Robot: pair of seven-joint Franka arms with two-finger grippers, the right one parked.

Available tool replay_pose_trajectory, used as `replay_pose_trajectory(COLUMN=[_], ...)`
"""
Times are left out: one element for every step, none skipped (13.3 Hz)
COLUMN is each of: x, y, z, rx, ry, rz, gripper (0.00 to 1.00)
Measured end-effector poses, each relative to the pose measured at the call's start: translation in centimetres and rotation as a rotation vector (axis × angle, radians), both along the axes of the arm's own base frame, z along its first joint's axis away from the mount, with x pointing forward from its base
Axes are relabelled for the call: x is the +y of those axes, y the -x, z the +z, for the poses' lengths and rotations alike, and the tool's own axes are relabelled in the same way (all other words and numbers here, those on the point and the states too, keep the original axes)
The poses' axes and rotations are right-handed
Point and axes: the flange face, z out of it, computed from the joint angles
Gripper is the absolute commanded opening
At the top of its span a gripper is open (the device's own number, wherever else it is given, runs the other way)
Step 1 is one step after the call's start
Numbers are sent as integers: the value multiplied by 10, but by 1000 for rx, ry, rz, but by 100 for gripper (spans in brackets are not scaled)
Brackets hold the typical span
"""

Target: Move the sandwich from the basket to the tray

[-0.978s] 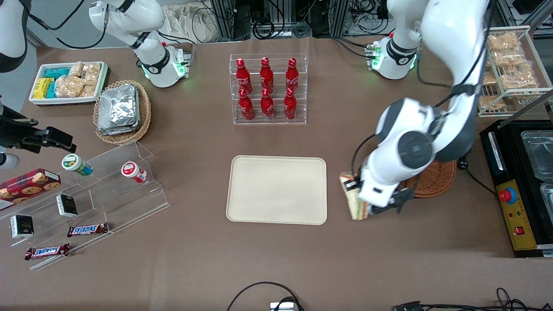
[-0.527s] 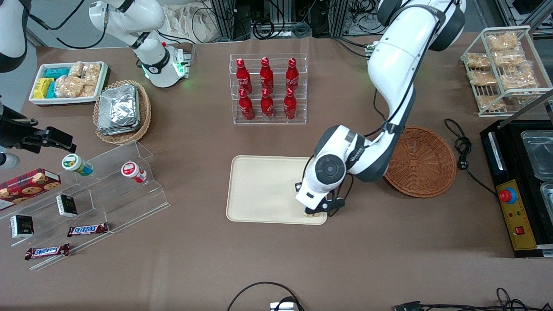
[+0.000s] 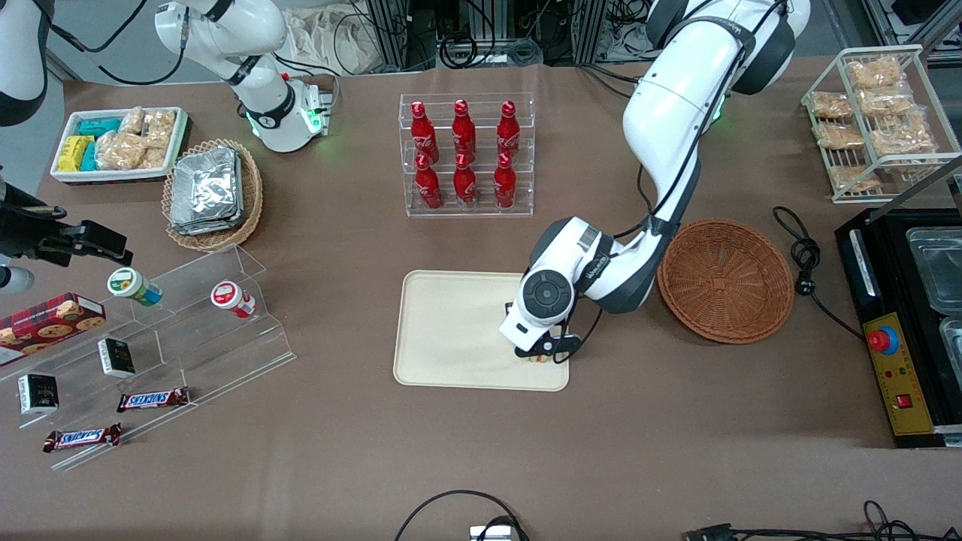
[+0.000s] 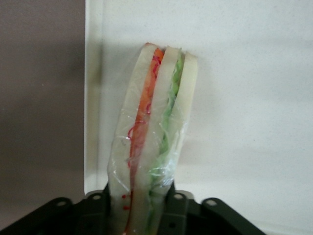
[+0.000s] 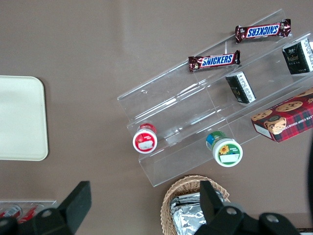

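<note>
In the front view the claw sits low at the centre of the frame, over the tray's corner nearest the camera on the working arm's side, and the wrist housing hides nearly all of what it carries; only a sliver of the sandwich peeks out beneath it. The wrist view shows it plainly: the claw pinches the sandwich at one end, which is cut off by the frame, while the rest juts out over the cream tray. It is a plastic-wrapped wedge seen edge-on, three white bread slices with an orange-red layer and a green layer between them. The tray's low rim runs just beside the sandwich, with brown tabletop past it; most of the tray stays bare toward the parked arm's end. At centre right of the front view, the reddish-brown basket lies farther toward the working arm's end, close to the arm's elbow.
</note>
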Motion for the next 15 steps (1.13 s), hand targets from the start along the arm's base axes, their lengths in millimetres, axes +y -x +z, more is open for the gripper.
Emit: replay_pose_trajectory(x=[2, 4, 10, 20, 34, 48, 62, 77, 98, 121, 144, 166, 189, 213, 238], y=[-3, -8, -14, -19, -23, -24, -23, -23, -22, -18, -9, 7, 25, 40, 50], z=[8, 24, 45, 69, 96, 123, 147, 170, 190, 208, 221, 232, 241, 251, 263], rx=[-13, -35, -59, -78, -86, -82, -90, -111, -134, -164, -196, -220, -233, -237, -239], ry=[4, 11, 13, 7, -10, -30, -40, -42, -40, -27, -10, 5, 13, 18, 22], rz=[4, 10, 19, 32, 48, 62, 77, 98, 126, 156, 183, 205, 220, 222, 219], gripper=[100, 100, 100, 100, 100, 100, 100, 100, 100, 100, 100, 100, 100, 100, 100])
